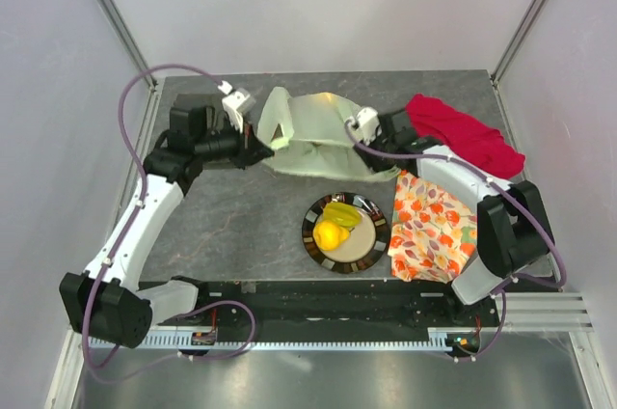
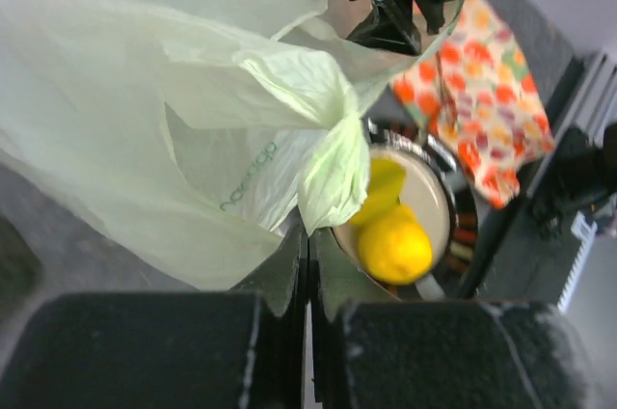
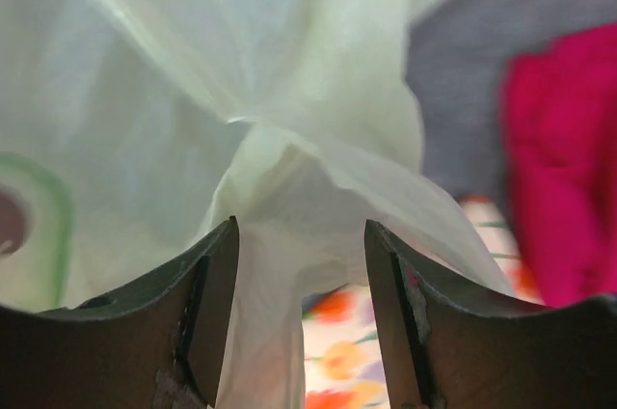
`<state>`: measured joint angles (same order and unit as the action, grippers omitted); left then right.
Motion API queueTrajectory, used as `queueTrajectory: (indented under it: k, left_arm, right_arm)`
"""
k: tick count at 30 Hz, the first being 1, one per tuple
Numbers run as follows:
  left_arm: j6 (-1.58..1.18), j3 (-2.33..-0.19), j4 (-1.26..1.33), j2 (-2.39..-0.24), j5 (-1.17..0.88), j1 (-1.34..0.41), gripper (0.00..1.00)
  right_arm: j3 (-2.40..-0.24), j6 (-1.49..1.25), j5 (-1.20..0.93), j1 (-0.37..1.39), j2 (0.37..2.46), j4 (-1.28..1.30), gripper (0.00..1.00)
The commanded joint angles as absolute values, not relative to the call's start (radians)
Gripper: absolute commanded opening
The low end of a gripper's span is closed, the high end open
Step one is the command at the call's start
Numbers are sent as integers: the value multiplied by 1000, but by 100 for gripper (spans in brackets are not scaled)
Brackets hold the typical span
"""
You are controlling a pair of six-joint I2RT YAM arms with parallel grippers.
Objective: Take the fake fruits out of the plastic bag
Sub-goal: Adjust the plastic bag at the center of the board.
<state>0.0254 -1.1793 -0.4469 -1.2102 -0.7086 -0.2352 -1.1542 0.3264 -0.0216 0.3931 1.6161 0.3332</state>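
1. The left gripper (image 2: 308, 240) has its fingers pressed together on a twisted strip of the plastic bag (image 2: 145, 110). The thin film is pinched right at the fingertips and bunches above them.
2. In the top view, the left gripper (image 1: 258, 139) holds the bag's left edge, and the plastic bag (image 1: 308, 134) lies crumpled on the grey table (image 1: 241, 216) between the two arms.
3. The right gripper (image 3: 301, 235) has its fingers (image 3: 207, 313) clearly apart. A gathered fold of the plastic bag (image 3: 289, 177) hangs down into the gap and lies against the left finger; the other finger shows no plastic on its pad. The fold is not squeezed.
4. From above, the right gripper (image 1: 359, 124) sits at the bag's right side, just beside a red cloth (image 1: 463, 131).
5. At the left edge of the right wrist view there is a green curve (image 3: 53, 206) around a dull reddish patch. Whether it is fruit or print cannot be told.
6. Two fruits are out of the bag on a dark-rimmed plate (image 1: 371, 245) nearer the arm bases: a yellow lemon (image 1: 330, 234) and, touching it, a yellow-green piece (image 1: 342, 213).
7. An orange-flowered cloth (image 1: 432, 226) lies just beside the plate on its right.
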Motion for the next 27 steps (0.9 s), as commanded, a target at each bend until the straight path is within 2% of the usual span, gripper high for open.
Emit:
queueTrajectory:
  k: [1, 11, 15, 19, 23, 25, 27]
  left_arm:
    - [62, -1066, -428, -1128, -663, -252, 2]
    - [-20, -1152, -465, -1111, -655, -252, 2]
    - [-66, -1166, -474, -1094, -650, -252, 2]
    - [-80, -1166, -450, -1088, -641, -249, 1]
    - [-140, -1183, -408, -1111, -698, -245, 1]
    - [-146, -1189, -407, -1112, -704, -245, 1]
    - [-134, -1187, -411, -1105, -698, -245, 1]
  right_arm:
    - [-1104, 310, -78, 491, 1546, 356, 63]
    - [-1406, 279, -232, 529, 1624, 428, 63]
    - [-1454, 206, -278, 543, 1652, 448, 68]
    - [-1408, 271, -357, 571, 1628, 425, 71]
    - [-1423, 313, -569, 594, 1669, 396, 56]
    - [-1478, 301, -565, 615, 1703, 399, 49]
    - [-1509, 290, -504, 633, 1750, 399, 45]
